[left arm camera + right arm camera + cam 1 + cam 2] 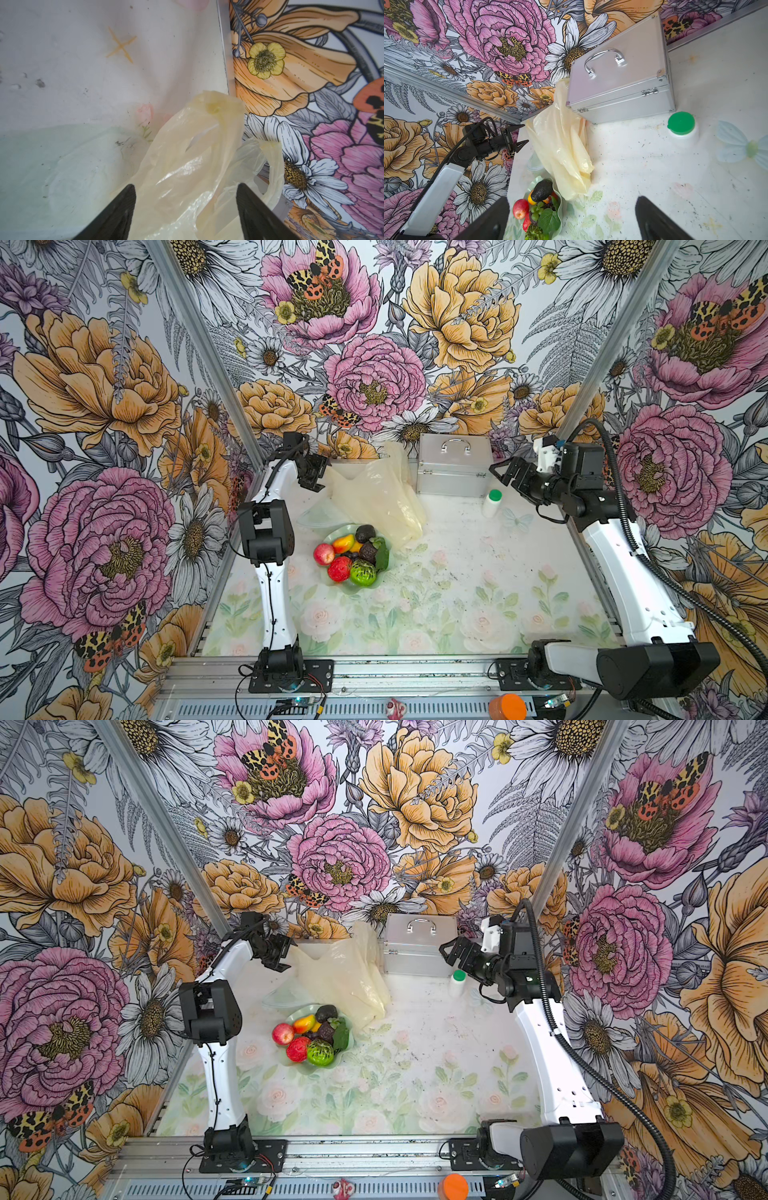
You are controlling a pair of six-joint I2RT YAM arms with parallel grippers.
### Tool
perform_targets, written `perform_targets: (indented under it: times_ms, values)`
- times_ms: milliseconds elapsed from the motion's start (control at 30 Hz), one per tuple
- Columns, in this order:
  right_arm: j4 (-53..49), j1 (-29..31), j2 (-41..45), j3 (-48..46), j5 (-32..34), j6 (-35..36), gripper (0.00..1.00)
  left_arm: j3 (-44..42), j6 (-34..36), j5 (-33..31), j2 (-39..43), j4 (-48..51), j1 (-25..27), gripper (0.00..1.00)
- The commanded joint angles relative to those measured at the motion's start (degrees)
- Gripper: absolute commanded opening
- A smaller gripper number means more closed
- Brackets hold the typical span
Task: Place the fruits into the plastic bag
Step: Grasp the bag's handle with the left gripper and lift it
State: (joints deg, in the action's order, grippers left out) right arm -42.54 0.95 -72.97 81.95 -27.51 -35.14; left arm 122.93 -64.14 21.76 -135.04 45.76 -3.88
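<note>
Left hand (185,187) spread astride the plastic bag (374,493) (loosely); right hand (572,199) wide, empty; fruits (349,558) sit in dish (361,590).

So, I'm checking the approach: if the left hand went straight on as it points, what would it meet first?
Probably the plastic bag: in the wrist view its handle end sits right ahead, inside the open left hand. Depth is unclear.

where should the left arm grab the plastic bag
Take a loop handle of the plastic bag, coming in from the left arm's side, where the open left gripper faces it: the handles stand up as narrow strips, while the body sags limp.
</note>
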Motion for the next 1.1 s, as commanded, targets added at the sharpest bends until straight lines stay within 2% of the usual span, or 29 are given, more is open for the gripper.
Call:
perform_targets:
  times_ms: [0,333,433,567,1067]
  values:
    - [0.2,0.2,-0.8,-0.7,0.0,-0.3,0.96,4.1,-1.9,0.7,-2.4,0.3,0.3,0.76]
    - [0.3,0.4,-2.0,-1.5,0.1,0.0,0.96,13.2,-4.7,0.7,-9.6,0.3,0.7,0.69]
    - [0.3,0.5,-2.3,-1.4,0.1,0.1,0.96,14.6,-5.0,0.7,-10.7,0.3,0.8,0.63]
    - [0.3,0.5,-2.5,-1.6,0.1,-0.1,0.96,15.7,-5.5,0.8,-11.6,0.2,0.7,0.49]
    - [0.4,0.5,-1.6,-2.7,-0.1,-0.9,0.96,16.3,-4.9,1.1,-10.8,0.2,0.2,0.22]
